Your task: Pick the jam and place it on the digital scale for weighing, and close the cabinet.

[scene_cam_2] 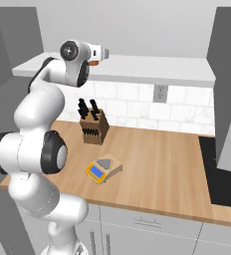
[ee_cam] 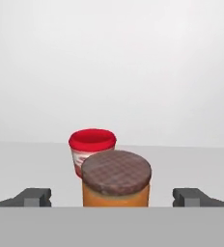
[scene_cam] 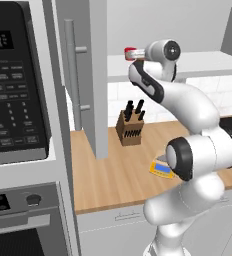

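My jaws stand spread either side of the jam (ee_cam: 116,179), probably smooth rigid glass, so I'd pinch below its lid.

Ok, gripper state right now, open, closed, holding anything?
Gripper: open, holding nothing; its fingertips stand wide on either side of the jam.

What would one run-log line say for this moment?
fingers: open, either side of jam | red jar: behind | digital scale: bare | cabinet: open
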Tool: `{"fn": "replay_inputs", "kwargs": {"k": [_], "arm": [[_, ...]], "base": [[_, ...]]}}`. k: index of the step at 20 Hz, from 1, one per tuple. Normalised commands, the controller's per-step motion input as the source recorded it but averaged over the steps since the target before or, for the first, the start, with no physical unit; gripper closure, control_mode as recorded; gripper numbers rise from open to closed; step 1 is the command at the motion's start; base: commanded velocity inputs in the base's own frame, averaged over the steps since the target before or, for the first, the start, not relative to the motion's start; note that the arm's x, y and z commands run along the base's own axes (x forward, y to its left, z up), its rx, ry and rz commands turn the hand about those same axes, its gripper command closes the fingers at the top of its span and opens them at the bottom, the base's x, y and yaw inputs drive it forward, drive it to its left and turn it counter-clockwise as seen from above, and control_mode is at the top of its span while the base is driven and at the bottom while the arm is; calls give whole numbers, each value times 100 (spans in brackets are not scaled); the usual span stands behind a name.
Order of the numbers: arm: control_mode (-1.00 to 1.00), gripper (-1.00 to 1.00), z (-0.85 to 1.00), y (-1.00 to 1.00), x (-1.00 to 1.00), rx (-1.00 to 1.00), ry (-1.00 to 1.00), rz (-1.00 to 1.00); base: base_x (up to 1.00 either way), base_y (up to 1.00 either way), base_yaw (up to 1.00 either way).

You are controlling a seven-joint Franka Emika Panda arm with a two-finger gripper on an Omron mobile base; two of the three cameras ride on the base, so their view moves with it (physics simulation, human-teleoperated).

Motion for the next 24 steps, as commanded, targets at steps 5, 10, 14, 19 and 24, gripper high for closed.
{"fn": "replay_inputs", "kwargs": {"k": [5,10,14,19,24], "arm": [[-100,-100,-10,0,27,0,0,0],[-100,-100,-14,1,18,0,0,0],[-100,100,-14,2,19,0,0,0],[-100,100,-6,0,7,0,0,0],[-100,100,-1,-14,-44,2,-13,0]], "base": [[0,0,0],[0,0,0],[0,0,0],[0,0,0],[0,0,0]]}}
